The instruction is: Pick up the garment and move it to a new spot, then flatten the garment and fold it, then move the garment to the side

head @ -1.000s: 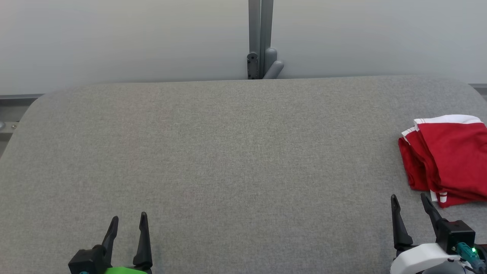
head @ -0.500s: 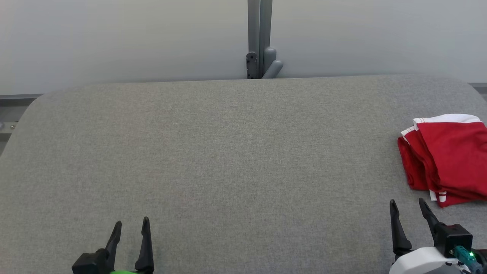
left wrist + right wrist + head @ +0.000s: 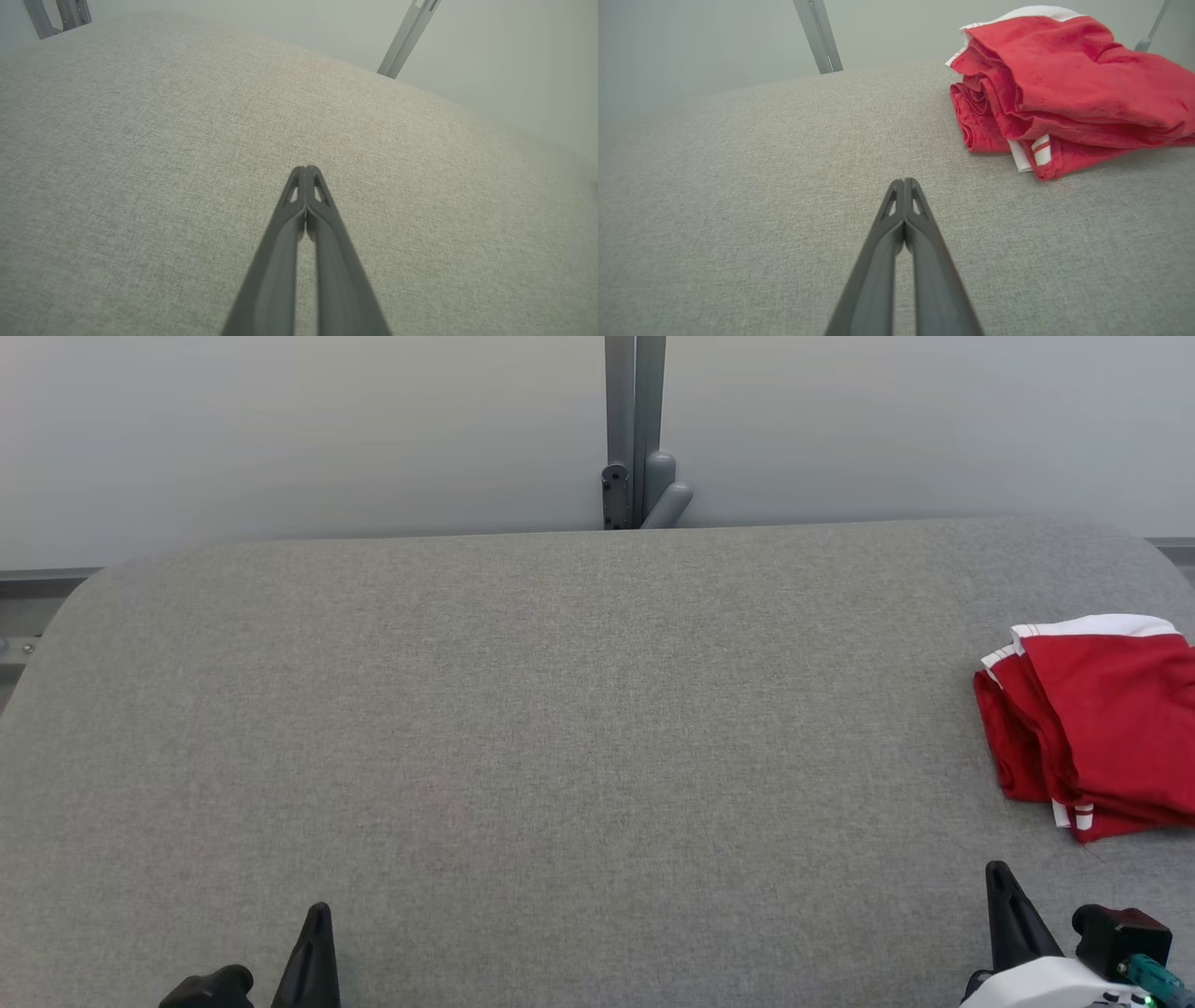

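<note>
The garment (image 3: 1102, 728) is a red cloth with white trim, folded in a stack at the right edge of the grey table (image 3: 560, 709). It also lies at the upper right of the right wrist view, as the red garment (image 3: 1069, 88). My right gripper (image 3: 997, 875) sits at the lower right, a short way in front of the stack, shut with nothing in it; its tips (image 3: 904, 183) meet over bare cloth. My left gripper (image 3: 317, 915) is low at the lower left, shut and empty, its tips (image 3: 306, 170) pressed together above the table.
A grey post with a bracket (image 3: 637, 495) stands behind the table's far edge against a pale wall. The table's far corners are rounded. Broad grey surface stretches between the two grippers.
Both grippers have gone from open to shut and have drawn back toward the bottom edge. The garment has not moved.
</note>
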